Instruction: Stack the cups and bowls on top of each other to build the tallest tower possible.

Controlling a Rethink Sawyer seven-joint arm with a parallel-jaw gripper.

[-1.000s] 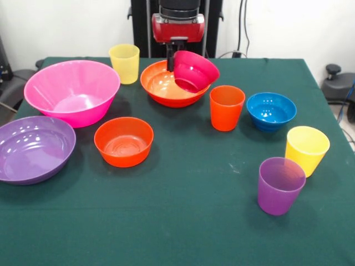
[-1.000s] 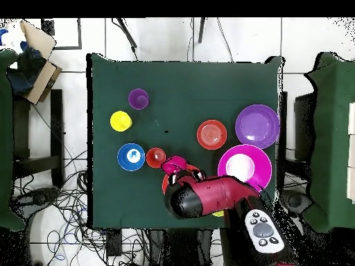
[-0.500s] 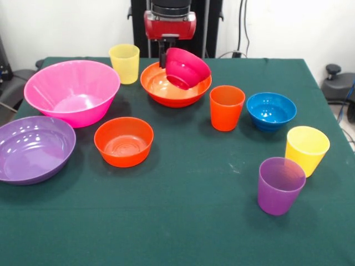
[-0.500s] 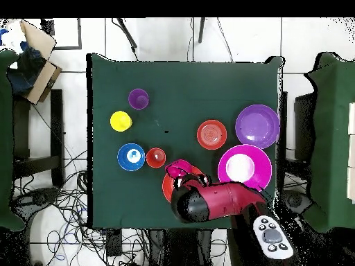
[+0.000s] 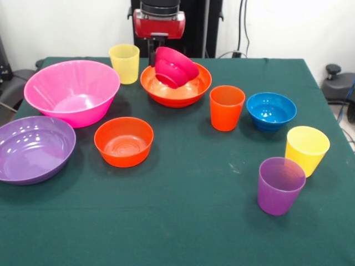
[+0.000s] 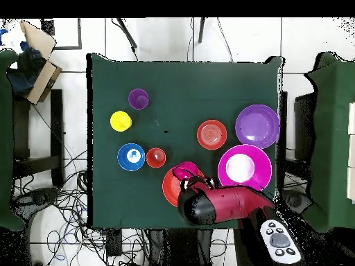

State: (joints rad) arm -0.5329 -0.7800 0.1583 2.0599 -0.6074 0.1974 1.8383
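My gripper (image 5: 156,57) is shut on the rim of the small magenta bowl (image 5: 175,67), which hangs tilted over the wide orange bowl (image 5: 178,91). From overhead the magenta bowl (image 6: 186,170) pokes out past the arm above the wide orange bowl (image 6: 170,188). The big pink bowl (image 5: 72,91) stands empty at the left, with the shallow purple bowl (image 5: 33,148) and small orange bowl (image 5: 123,141) nearer. The orange cup (image 5: 226,107), blue bowl (image 5: 270,111), yellow cup (image 5: 306,149) and purple cup (image 5: 280,184) stand at the right. A second yellow cup (image 5: 124,62) is at the back. No tower shows.
The table's green cloth (image 5: 183,221) covers the whole top. In the overhead view the red arm (image 6: 225,205) hides part of the wide orange bowl, and cables lie on the floor beside the table.
The gripper has carried the magenta bowl leftward in the front view, from the wide orange bowl's right rim to above its middle. Everything else stayed put.
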